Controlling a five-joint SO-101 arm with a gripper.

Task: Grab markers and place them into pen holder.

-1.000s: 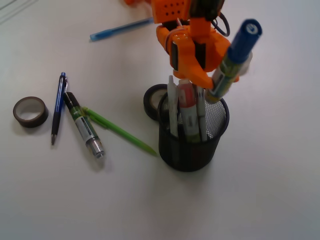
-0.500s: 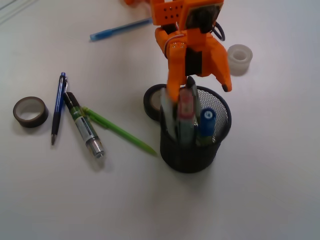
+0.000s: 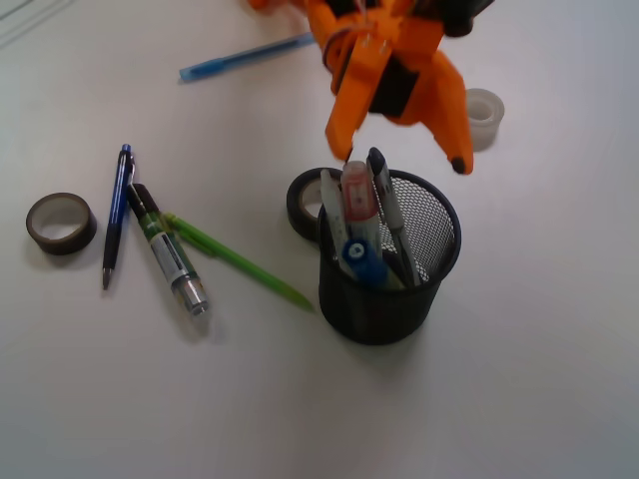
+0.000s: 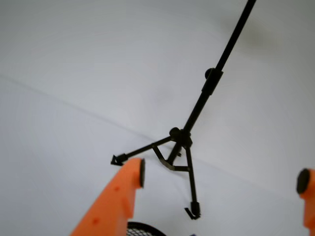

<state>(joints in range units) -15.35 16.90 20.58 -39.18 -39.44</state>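
end effector: top cut off by the picture's edge
pen holder: the whole of it is seen

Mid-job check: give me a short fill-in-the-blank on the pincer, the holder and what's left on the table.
1. The pincer above the pen holder is ____ and holds nothing.
2. The blue-capped marker sits ____ the pen holder.
3. One black marker lies on the table between the blue pen and the green ____.
4. The dark tape roll lies ____ of that pen in the front view.

Missing words: open; inside; pencil; left
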